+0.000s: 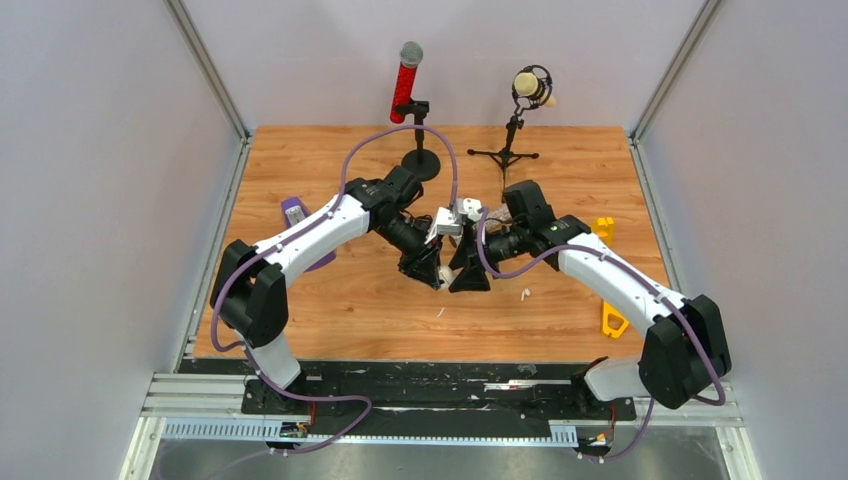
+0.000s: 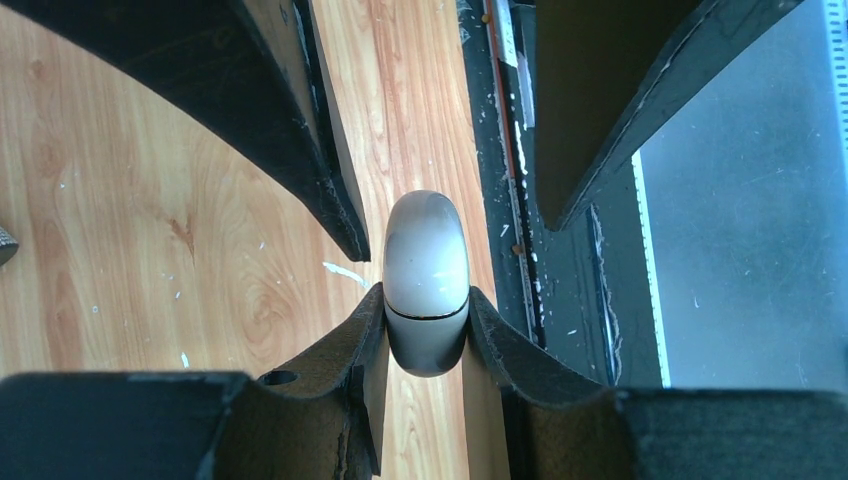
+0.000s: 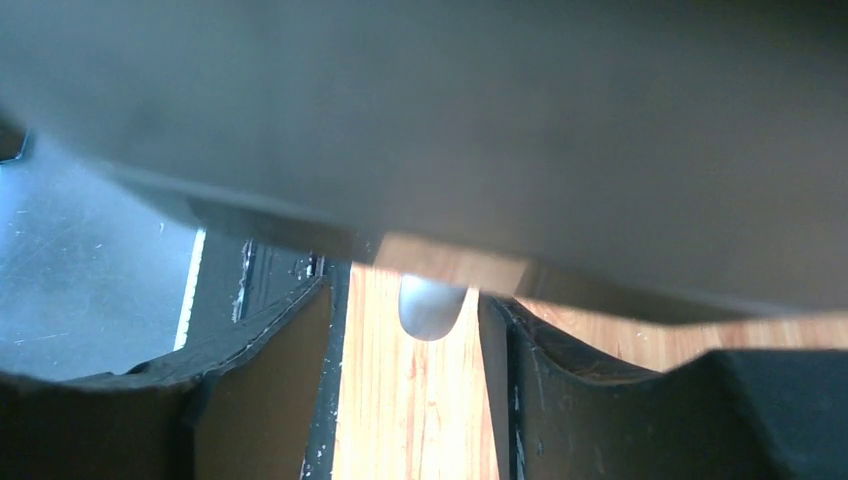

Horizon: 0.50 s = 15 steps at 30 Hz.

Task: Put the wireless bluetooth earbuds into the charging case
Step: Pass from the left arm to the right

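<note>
Smooth oval white plastic charging case [image 2: 427, 270] is properly glossy, light bouncing right off the shell. The matt black plastic left gripper [image 2: 427, 305] around the case looks rough, with chipped edges. Under the case, the light wood-grain table [image 2: 150, 240] has a satiny finish, flecked with white scuffs.

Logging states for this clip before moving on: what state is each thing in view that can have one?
charging case: lid shut, held between the left fingers.
left fingers: shut on the charging case.
right fingers: open, one either side of the charging case.
white earbud: loose on the table, outside the case.
red microphone: mounted on its stand.
cream microphone: mounted on its tripod.
</note>
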### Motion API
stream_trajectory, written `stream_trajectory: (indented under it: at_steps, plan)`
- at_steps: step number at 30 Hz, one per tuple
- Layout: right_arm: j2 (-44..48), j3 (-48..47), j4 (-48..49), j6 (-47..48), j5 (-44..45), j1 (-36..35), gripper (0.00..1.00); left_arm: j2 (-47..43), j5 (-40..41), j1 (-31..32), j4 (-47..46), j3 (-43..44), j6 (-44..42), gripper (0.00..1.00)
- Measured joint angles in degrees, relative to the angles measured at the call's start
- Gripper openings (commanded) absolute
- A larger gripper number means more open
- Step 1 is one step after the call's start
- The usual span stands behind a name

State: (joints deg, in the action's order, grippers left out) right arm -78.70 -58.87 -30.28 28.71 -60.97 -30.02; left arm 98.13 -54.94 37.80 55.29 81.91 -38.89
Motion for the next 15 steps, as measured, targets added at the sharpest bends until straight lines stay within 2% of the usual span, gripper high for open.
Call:
stream_trajectory:
  at_steps: [7,15]
  plan:
    - [-0.8,0.0,2.8,-0.2,0.9,-0.7,0.51,0.0,0.0,0.0,0.2,0.0,0.0,0.10]
    - [-1.3,0.0,4.5,-0.8,2.5,-0.7,0.51,0.0,0.0,-0.3,0.2,0.0,0.6,0.13]
